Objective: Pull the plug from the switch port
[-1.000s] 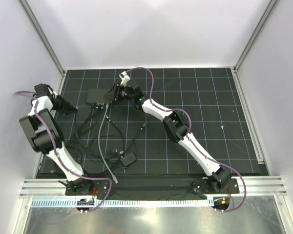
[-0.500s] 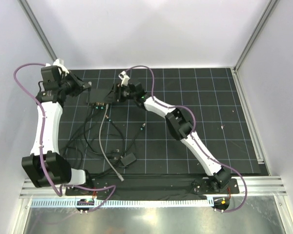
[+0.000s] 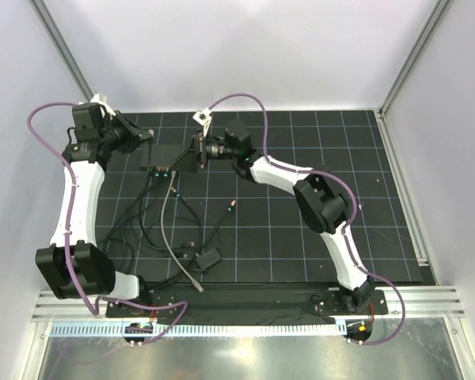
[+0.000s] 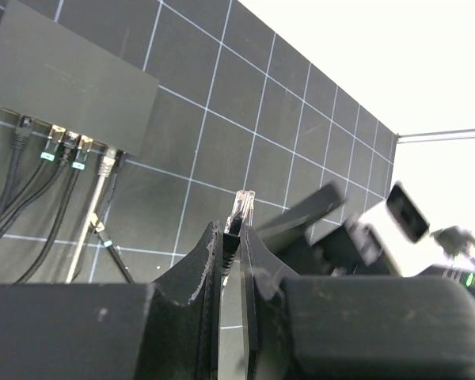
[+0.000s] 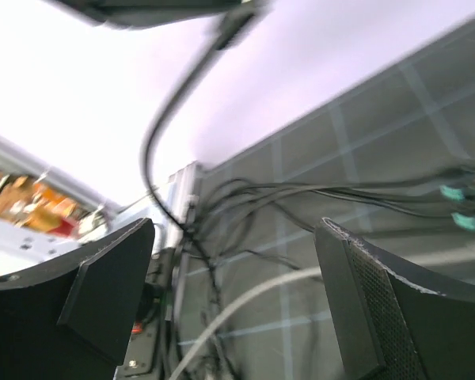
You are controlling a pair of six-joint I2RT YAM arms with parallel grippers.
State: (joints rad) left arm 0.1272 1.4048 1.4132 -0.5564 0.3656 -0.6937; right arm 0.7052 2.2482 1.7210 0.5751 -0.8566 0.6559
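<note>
Black gridded mat (image 3: 301, 237): the switch (image 3: 168, 156) lies toward its far left, cables (image 4: 32, 190) plugged along its near edge. My left claw (image 4: 236, 233) pinches a clear plug (image 4: 244, 204), apart from the switch; my right claw (image 5: 236, 229) gapes wide beside the switch's right end

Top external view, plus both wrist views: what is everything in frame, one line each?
Switch: one, dark grey, far left of mat.
Cables: at least five, black, teal-booted and grey, plugged into switch's near edge.
Plug: one, clear, off the switch, in left jaws.
Block: one, black, mat's near edge, left of centre.
Mat: one, black, white grid.
Left arm: one, white and black, jaws shut on plug.
Right arm: one, same colours, jaws open beside switch.
</note>
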